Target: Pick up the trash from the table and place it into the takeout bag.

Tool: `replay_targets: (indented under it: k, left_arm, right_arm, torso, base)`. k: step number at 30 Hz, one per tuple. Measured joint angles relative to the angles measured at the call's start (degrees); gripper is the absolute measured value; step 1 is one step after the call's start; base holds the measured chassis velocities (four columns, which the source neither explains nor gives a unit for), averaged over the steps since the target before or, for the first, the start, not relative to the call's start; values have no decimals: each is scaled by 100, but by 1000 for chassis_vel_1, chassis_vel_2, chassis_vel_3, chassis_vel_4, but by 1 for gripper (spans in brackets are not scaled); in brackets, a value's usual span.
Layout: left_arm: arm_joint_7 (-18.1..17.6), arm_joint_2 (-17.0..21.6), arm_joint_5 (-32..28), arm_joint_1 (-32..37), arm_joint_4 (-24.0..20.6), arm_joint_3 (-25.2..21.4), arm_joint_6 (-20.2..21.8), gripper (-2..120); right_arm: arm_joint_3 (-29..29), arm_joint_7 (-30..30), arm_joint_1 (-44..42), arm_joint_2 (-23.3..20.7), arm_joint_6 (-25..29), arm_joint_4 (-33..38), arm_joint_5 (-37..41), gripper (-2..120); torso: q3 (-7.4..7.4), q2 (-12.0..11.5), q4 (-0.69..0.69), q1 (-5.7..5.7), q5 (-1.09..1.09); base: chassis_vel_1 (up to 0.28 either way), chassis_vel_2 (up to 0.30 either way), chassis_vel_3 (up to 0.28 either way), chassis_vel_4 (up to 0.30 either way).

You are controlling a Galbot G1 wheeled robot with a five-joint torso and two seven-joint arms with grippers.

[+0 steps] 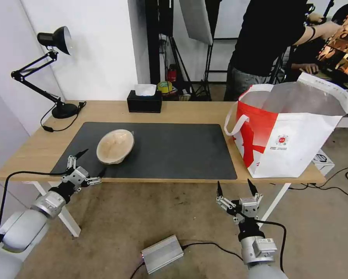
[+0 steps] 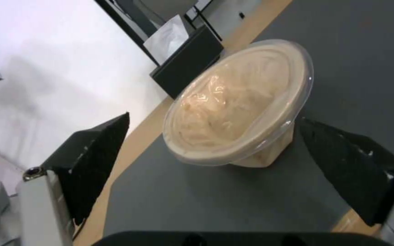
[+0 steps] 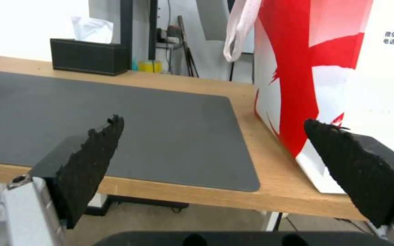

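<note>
Table (image 1: 181, 112) — beige bowl (image 1: 115, 146), left gripper (image 1: 92, 162) spread near.

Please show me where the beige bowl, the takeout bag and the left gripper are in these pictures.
beige bowl (image 1: 115, 146): head view, on the clear film across its top.
takeout bag (image 1: 298, 143): head view, on its white front wall, beside the round red logo.
left gripper (image 1: 92, 162): head view, midway between its open fingertips.

We see a matt pulp bowl (image 1: 115, 146) under glossy clear plastic, a matt mat (image 1: 162, 149), light wood table (image 1: 189, 112), and silvery bag (image 1: 294, 128) lining.
</note>
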Motion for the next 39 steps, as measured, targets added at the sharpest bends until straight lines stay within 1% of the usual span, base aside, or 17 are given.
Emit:
replay_targets:
  k: [9,17,25,30,39]
  left_arm:
    - [3,62,-21,-260,187,169,8,100]
    - [8,116,-59,-594,413,461,8,100]
    - [13,117,-62,-754,509,602,4,100]
    - [15,117,-76,-802,511,651,-5,100]
    - [20,180,-170,-753,308,563,-5,100]
  right_arm:
    - [-5,-1,15,24,2,-35,-12,100]
    - [-20,-4,50,73,2,-46,-19,100]
    - [-26,-5,54,106,2,-94,-74,100]
    - [-43,-5,72,136,2,-116,-99,100]
    - [-68,-5,85,150,1,-151,-112,100]
  torso:
    - [0,0,0,0,0]
    - [0,0,0,0,0]
    - [0,0,0,0,0]
    - [0,0,0,0,0]
    - [0,0,0,0,0]
  base:
    - [0,0,0,0]
    - [0,0,0,0]
    - [0,0,0,0]
    - [0,0,0,0]
    - [0,0,0,0]
